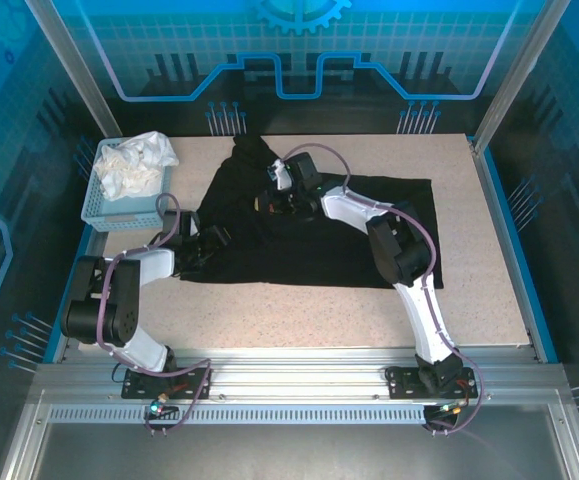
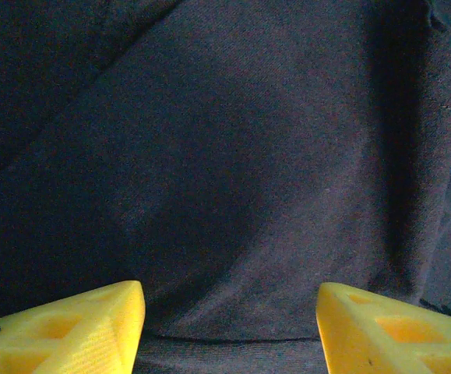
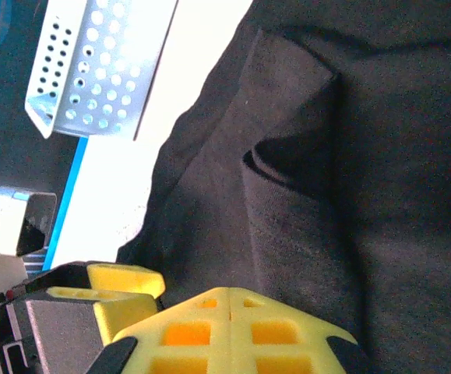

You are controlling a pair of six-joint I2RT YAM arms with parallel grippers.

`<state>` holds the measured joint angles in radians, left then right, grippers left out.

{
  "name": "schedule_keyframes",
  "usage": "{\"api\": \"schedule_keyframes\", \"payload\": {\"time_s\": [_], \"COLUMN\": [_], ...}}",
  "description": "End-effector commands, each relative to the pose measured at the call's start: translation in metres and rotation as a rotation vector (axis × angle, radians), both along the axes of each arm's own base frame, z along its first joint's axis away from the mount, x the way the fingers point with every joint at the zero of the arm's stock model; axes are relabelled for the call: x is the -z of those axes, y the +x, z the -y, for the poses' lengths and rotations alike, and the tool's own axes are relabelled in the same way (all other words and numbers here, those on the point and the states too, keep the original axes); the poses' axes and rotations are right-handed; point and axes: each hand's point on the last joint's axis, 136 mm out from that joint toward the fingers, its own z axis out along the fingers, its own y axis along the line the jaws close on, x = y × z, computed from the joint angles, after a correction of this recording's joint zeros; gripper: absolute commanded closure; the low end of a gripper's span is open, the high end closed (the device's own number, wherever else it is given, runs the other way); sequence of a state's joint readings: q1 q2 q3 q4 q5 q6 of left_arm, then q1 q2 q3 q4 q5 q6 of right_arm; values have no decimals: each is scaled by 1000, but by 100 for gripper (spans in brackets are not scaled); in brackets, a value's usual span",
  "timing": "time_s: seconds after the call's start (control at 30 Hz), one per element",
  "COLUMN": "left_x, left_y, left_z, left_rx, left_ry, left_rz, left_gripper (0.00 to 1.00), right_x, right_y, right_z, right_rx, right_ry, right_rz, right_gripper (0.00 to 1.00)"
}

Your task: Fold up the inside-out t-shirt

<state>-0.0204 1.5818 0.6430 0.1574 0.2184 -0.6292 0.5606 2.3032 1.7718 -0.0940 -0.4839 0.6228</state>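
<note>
Basket [image 1: 119, 205]: perforated, holding white cloth [image 1: 137, 165], set just beside the shirt's left edge; it could be knocked if the cloth is swept leftward.
Left fingers [image 1: 212, 240]: held apart, low over the left edge of the inside-out t-shirt [image 1: 319, 240]; nothing is gripped, so that side could be dragged instead of lifted.
Shirt position: spread dark across mid-desk, one part bunched toward the back.
Right fingers [image 3: 233, 327]: pressed together at the shirt's upper middle; whether cloth is pinched cannot be told. If only one layer is caught, the fold could be skewed.
Desk [image 1: 469, 300]: beige, speckled, flat; some drag on the fabric is judged likely.
Room: enclosed by blue patterned panels and aluminium framing.
</note>
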Motion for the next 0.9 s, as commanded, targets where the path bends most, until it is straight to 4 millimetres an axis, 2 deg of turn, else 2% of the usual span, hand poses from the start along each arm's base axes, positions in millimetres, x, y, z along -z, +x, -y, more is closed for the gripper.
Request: {"api": "schedule_keyframes", "payload": {"time_s": [0.0, 0.03, 0.07, 0.1, 0.17, 0.53, 0.7, 0.87], "left_x": [17, 17, 17, 17, 16, 13, 15, 17], "left_y": [-13, -13, -13, -13, -13, -13, -13, -12], "left_z": [-1, -1, -1, -1, 0, 1, 2, 3], "left_rx": [-4, -4, -3, -3, 0, 1, 2, 3], "left_ry": [-17, -20, -22, -21, -22, -32, -39, -42], "left_rz": [-63, -64, -64, -63, -62, -50, -50, -52], "left_gripper": [38, 38, 38, 38, 38, 38, 38, 38], "right_x": [3, 12, 12, 29, 40, 65, 68, 62], "right_y": [-1, -2, -4, -7, -9, -11, -14, -16], "right_z": [13, 16, 14, 14, 12, 1, -6, -11], "right_rx": [52, 58, 55, 52, 54, 16, -19, -54], "right_ry": [-141, -193, -226, -273, -329, -485, -505, -476], "right_rz": [1, -20, -28, -68, -86, -126, -122, -108], "right_gripper": [86, 80, 73, 69, 63, 52, 57, 82]}}
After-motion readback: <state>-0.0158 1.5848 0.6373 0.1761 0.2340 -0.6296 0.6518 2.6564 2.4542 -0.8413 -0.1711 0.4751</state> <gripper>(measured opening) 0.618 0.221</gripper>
